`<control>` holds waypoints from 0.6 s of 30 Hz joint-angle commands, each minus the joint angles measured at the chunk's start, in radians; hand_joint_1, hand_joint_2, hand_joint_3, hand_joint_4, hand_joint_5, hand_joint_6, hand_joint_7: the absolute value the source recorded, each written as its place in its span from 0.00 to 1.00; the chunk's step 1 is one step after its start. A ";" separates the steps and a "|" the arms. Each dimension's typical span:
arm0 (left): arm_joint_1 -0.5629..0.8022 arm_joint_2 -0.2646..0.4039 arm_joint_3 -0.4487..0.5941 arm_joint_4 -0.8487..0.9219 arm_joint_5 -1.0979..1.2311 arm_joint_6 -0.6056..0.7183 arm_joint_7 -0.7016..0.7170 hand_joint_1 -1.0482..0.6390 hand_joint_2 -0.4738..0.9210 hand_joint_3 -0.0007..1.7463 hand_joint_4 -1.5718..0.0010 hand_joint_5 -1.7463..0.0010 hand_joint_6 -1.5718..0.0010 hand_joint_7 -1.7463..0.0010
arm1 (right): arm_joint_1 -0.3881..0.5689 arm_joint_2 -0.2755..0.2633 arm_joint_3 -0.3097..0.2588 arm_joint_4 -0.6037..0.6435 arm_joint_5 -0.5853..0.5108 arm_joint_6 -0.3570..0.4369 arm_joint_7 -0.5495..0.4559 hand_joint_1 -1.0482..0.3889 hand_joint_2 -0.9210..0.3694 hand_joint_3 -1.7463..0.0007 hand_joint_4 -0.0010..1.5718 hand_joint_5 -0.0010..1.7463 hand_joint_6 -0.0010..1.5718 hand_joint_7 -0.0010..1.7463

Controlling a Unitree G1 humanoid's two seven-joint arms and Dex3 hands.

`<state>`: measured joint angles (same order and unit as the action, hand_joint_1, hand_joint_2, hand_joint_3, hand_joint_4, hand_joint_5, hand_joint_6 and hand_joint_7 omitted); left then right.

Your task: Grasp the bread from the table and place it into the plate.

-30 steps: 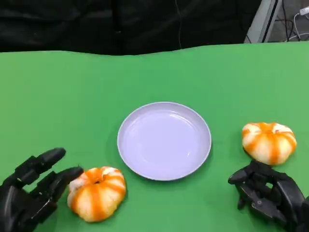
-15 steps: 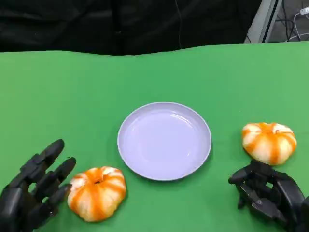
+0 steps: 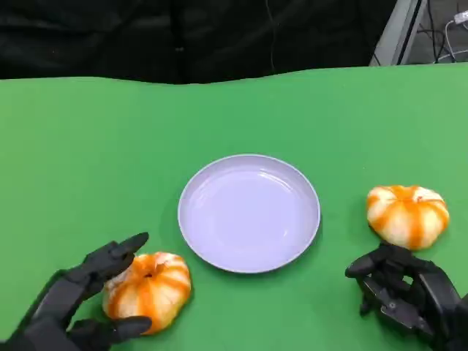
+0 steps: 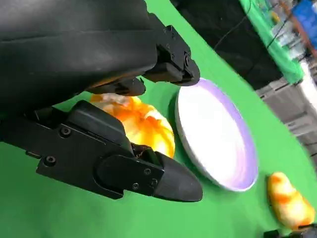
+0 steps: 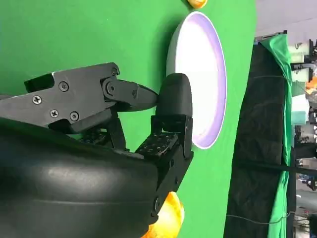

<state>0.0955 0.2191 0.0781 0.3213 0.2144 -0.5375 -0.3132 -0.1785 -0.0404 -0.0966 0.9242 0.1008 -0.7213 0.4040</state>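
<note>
Two orange-and-white pumpkin-shaped breads lie on the green table. The left bread [image 3: 150, 291] sits just left of the near edge of the empty lilac plate [image 3: 248, 213]. My left hand [image 3: 80, 300] cups it from the left with fingers spread, one above it and the thumb beneath it. Whether they touch it I cannot tell. In the left wrist view the bread [image 4: 141, 126] lies between the fingers [image 4: 148, 173], beside the plate [image 4: 213, 134]. The right bread [image 3: 407, 215] lies right of the plate. My right hand [image 3: 406, 292] rests just in front of it, fingers curled, holding nothing.
The green table [image 3: 110, 146] runs back to a black curtain [image 3: 183, 36]. A metal frame and cables [image 3: 431, 29] stand at the far right corner. The right wrist view shows the plate [image 5: 200, 59] and a piece of bread [image 5: 168, 218].
My left hand has moved right and turned, so its fingers now reach around the left bread instead of lying beside it. The right hand, both breads and the plate stay put.
</note>
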 commanded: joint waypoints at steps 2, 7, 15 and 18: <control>0.013 0.080 -0.074 -0.125 0.190 0.146 0.062 0.03 1.00 0.09 0.77 1.00 0.79 1.00 | 0.011 -0.008 -0.001 -0.005 0.006 0.006 -0.001 0.56 0.00 0.74 0.41 1.00 0.46 0.64; -0.010 0.119 -0.155 -0.193 0.328 0.266 0.081 0.02 1.00 0.13 0.76 0.99 0.80 1.00 | 0.009 -0.007 -0.001 -0.001 0.004 0.003 -0.004 0.54 0.00 0.74 0.42 1.00 0.46 0.64; -0.055 0.168 -0.269 -0.257 0.518 0.439 0.088 0.02 1.00 0.14 0.77 1.00 0.82 1.00 | 0.012 -0.006 -0.001 -0.004 0.005 -0.005 -0.003 0.54 0.00 0.74 0.42 1.00 0.46 0.64; -0.089 0.176 -0.309 -0.235 0.568 0.488 0.086 0.01 1.00 0.15 0.77 1.00 0.82 1.00 | 0.016 -0.003 0.000 -0.012 0.003 -0.003 -0.007 0.54 0.00 0.74 0.42 1.00 0.46 0.64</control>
<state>0.0242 0.3653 -0.2056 0.0604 0.7459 -0.0971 -0.2244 -0.1769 -0.0391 -0.0953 0.9213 0.0990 -0.7210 0.4012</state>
